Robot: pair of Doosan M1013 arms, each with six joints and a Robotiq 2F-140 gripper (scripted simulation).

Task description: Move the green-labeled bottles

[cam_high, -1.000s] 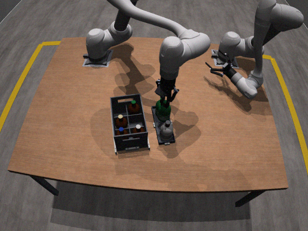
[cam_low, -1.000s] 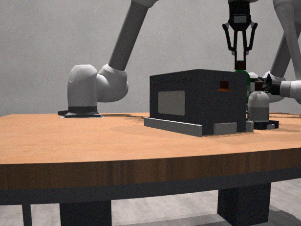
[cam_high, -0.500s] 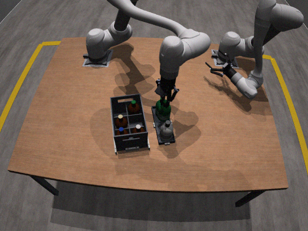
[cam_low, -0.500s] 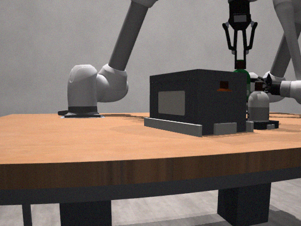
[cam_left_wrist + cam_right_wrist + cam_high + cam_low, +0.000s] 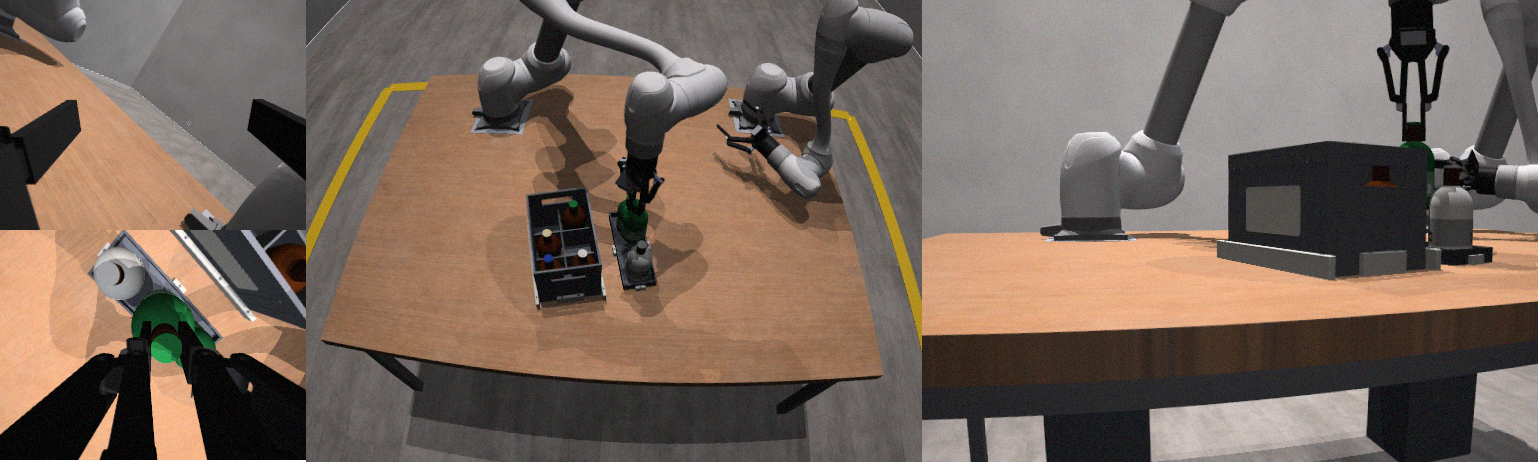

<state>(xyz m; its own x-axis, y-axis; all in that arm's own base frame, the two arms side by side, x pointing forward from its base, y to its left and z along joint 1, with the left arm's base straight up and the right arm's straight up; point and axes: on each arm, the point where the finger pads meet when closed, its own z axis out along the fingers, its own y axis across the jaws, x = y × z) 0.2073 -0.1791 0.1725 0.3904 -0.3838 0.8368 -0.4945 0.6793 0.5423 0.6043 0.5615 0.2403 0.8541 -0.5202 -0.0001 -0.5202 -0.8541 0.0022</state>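
Note:
My right gripper (image 5: 636, 200) (image 5: 1414, 131) (image 5: 164, 334) is shut on the neck of a green bottle (image 5: 632, 217) (image 5: 150, 312), upright and raised above the tray (image 5: 626, 283) (image 5: 1482, 252) (image 5: 146, 286). A second green bottle (image 5: 205, 337) is partly hidden behind it at the tray's far end. A grey-white bottle (image 5: 639, 262) (image 5: 1452, 220) (image 5: 131, 286) stands at the near end. The crate (image 5: 586, 285) (image 5: 1362, 225) has empty slots at back left and middle right. My left gripper (image 5: 737, 120) (image 5: 164, 115) is open and empty, far right of the tray.
In the crate stand brown bottles with a green cap (image 5: 573, 204) at back right, a cream cap (image 5: 547, 233) at middle left, a blue cap (image 5: 548, 258) at front left and a white cap (image 5: 582, 253) at front right. The crate stands left of the tray across a narrow gap.

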